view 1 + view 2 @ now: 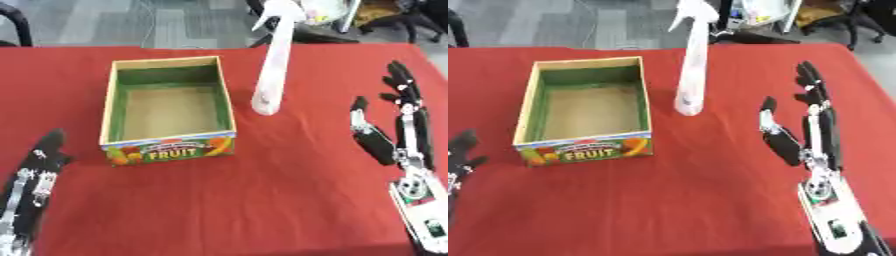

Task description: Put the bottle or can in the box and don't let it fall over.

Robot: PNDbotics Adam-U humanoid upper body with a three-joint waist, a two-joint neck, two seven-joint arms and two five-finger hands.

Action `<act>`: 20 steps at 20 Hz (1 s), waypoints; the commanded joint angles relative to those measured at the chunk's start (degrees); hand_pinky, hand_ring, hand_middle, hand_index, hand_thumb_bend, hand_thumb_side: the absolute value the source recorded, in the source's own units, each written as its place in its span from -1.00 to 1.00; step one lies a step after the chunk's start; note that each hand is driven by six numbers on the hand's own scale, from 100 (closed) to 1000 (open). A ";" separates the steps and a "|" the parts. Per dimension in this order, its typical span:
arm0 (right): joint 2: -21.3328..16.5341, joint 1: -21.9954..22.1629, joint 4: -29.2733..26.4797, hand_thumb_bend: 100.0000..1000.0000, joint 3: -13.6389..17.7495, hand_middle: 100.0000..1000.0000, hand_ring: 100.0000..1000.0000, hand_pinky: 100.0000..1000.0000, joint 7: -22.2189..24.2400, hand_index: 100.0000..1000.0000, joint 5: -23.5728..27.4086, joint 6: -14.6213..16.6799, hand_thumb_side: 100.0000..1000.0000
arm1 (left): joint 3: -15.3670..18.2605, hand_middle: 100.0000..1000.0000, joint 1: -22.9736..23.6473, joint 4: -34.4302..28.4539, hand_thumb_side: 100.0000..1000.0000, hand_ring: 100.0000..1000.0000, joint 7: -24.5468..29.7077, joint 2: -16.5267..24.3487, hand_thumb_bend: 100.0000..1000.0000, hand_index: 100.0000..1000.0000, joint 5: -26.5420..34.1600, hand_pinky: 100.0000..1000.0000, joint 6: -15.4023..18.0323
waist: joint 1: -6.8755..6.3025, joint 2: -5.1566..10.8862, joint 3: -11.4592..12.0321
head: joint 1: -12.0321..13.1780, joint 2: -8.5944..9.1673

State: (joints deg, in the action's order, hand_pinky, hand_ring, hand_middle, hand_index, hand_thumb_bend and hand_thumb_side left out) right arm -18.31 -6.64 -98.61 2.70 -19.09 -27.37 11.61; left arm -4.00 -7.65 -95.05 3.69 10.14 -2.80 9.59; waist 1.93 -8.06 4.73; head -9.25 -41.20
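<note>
Closest to me the left hand [39,167] sits low at the table's near left corner, black with silvery bits, fingers straight and relaxed, holding nothing, and the forearm is cut off by the bottom edge. Over on the right the right hand [811,130] is also flat and open, fingers stretched out pointing away, thumb splayed toward the middle, touching nothing that I can see; its white and silver wrist runs off the bottom too. The table [262,200] is covered in a plain red cloth, smooth looking. A bit further in there's one cardboard box [166,107], open topped, rectangular, green inside walls and a tan floor, with a colourful printed front that says FRUIT plus fruit pictures too blurry to pick apart. Just right of the box, not touching it, stands one spray bottle [273,70], tall, slim, white or pale plastic, upright with a slight lean, trigger head at the top partly washed out against the background clutter
</note>
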 commanded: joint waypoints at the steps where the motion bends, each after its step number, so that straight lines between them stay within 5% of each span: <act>1: -3.31 -1.22 0.64 -1.00 -0.60 1.00 0.74 0.47 0.76 0.86 2.64 0.27 -0.18 | 0.33 0.88 -0.49 -0.89 0.54 1.00 0.13 0.63 -0.26 0.75 0.29 0.72 0.12 | -0.02 0.93 0.06 | -0.26 0.04; 4: -4.18 -1.81 1.32 -1.00 -0.83 1.00 0.50 0.36 -1.09 0.53 2.76 -1.15 -0.18 | 0.28 0.88 -0.50 -0.88 0.54 1.00 0.17 0.62 -0.26 0.75 0.27 0.72 0.13 | 0.03 0.86 0.15 | -0.26 0.05; 9: -4.62 -1.96 1.47 -1.00 -1.65 1.00 0.48 0.38 -0.88 0.54 2.91 -2.12 -0.18 | 0.28 0.88 -0.51 -0.84 0.55 1.00 0.17 0.63 -0.26 0.75 0.23 0.72 0.12 | 0.08 0.79 0.24 | -0.23 0.00; 11: -4.79 -2.04 1.27 -1.00 -1.67 1.00 0.23 0.29 -0.21 0.37 3.22 -2.10 -0.18 | 0.27 0.88 -0.51 -0.83 0.54 1.00 0.19 0.62 -0.26 0.75 0.23 0.72 0.12 | 0.09 0.81 0.24 | -0.23 0.00; 12: -4.87 -2.10 1.18 -1.00 -1.58 0.98 0.00 0.15 -0.35 0.11 3.28 -2.23 -0.18 | 0.28 0.88 -0.51 -0.83 0.54 1.00 0.18 0.62 -0.26 0.75 0.23 0.72 0.13 | 0.09 0.83 0.23 | -0.22 0.01; 14: -5.03 -2.26 1.11 -1.00 -1.35 0.82 -0.12 0.07 -1.66 -0.07 2.76 -3.08 -0.18 | 0.29 0.88 -0.51 -0.85 0.54 1.00 0.18 0.63 -0.26 0.75 0.25 0.72 0.14 | 0.07 0.85 0.23 | -0.22 0.03; 15: -5.02 -2.31 1.02 -1.00 -1.44 0.98 0.05 0.16 -2.28 0.12 2.58 -3.32 -0.18 | 0.29 0.88 -0.51 -0.86 0.54 1.00 0.18 0.63 -0.26 0.75 0.26 0.72 0.14 | 0.06 0.86 0.24 | -0.23 0.06; 18: -5.03 -2.26 0.88 -1.00 -1.95 1.00 0.63 0.39 -2.49 0.72 3.01 -3.25 -0.18 | 0.28 0.88 -0.52 -0.88 0.54 1.00 0.18 0.64 -0.26 0.75 0.28 0.72 0.13 | 0.08 0.85 0.25 | -0.29 0.10; 20: -5.11 -2.25 0.96 -1.00 -2.23 1.00 0.81 0.50 -1.12 0.91 3.50 -2.86 -0.18 | 0.25 0.88 -0.53 -0.86 0.54 1.00 0.20 0.63 -0.26 0.75 0.27 0.72 0.13 | 0.09 0.84 0.26 | -0.25 0.11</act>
State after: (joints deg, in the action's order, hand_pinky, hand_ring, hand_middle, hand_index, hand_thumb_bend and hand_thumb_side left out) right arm -21.55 -8.33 -96.65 0.45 -20.59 -24.28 8.58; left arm -4.00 -7.65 -95.05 3.78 10.14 -2.79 9.62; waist 2.08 -8.05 4.97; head -9.29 -41.20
